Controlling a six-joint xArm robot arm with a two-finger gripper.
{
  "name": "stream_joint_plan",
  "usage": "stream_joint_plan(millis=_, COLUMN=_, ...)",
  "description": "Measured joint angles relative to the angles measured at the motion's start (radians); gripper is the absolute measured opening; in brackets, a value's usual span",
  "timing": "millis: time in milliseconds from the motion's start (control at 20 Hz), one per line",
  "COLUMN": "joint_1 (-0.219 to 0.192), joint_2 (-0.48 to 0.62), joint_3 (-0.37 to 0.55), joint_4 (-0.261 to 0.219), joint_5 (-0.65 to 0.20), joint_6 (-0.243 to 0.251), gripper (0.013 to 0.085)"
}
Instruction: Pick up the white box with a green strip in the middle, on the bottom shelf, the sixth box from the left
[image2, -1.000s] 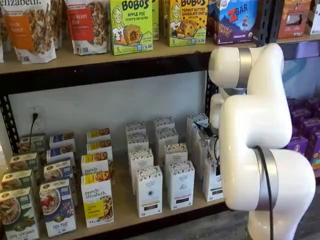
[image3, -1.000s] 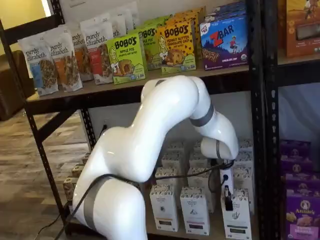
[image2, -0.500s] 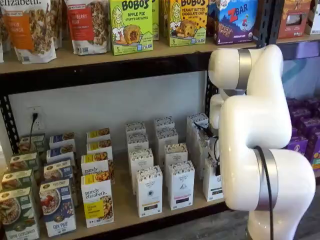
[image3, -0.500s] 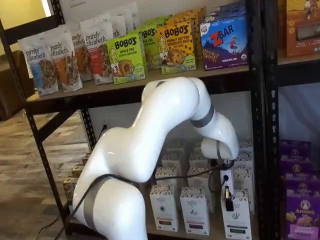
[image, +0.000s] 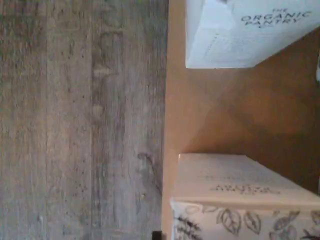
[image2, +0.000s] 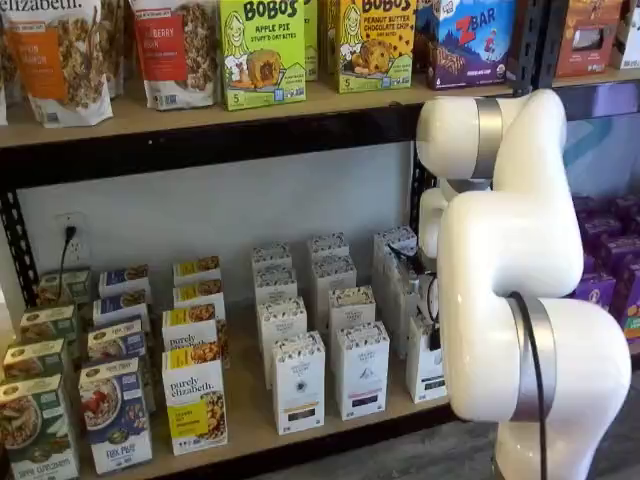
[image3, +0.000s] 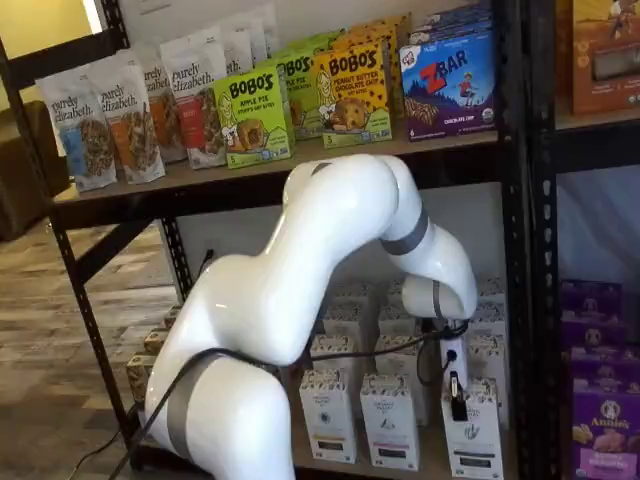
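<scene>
The white box stands upright at the front right of the bottom shelf. The gripper hangs at its top edge, so the next move looks like a short descent. Only one black finger shows, so the jaw opening cannot be told.

1. Green Bobo's apple pie box stands on the upper shelf beside a yellow Bobo's box.
2. Blue ZBar box sits further right.
3. Granola bags line the left.
4. Purple boxes fill the neighbouring rack.
</scene>
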Motion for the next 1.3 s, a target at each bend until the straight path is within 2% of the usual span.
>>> stream_joint_plan(millis=150, joint_1=0.001, joint_2=-0.001, joint_3=0.001, joint_4=0.005, joint_5=0.001, joint_6=-0.003, gripper=0.0530)
stream_joint_plan(millis=250, joint_1=0.002, joint_2=-0.006, joint_3=0.009, joint_4=0.008, joint_5=-0.003, joint_6=-0.005, gripper=0.0450)
stream_joint_plan(millis=550, joint_1=0.002, joint_2=-0.051, joint_3=0.083, joint_4=-0.005, joint_5=-0.050, joint_6=0.008, gripper=0.0450)
stream_joint_plan(millis=700, joint_1=0.007, joint_2=-0.107, joint_3=0.167, joint_4=-0.034, joint_5=-0.078, joint_6=0.039, gripper=0.0450)
stream_joint_plan(millis=800, joint_1=0.011, joint_2=-0.149, joint_3=0.231, joint_4=-0.071, joint_5=-0.102, joint_6=0.078, gripper=0.0450)
stream_joint_plan(millis=900, joint_1=0.017, joint_2=-0.201, joint_3=0.308, joint_4=-0.078, joint_5=-0.122, joint_6=0.091, gripper=0.0450)
stream_joint_plan(millis=1300, joint_1=0.045, joint_2=-0.483, joint_3=0.656, joint_4=0.028, joint_5=-0.190, joint_6=0.024, gripper=0.0450)
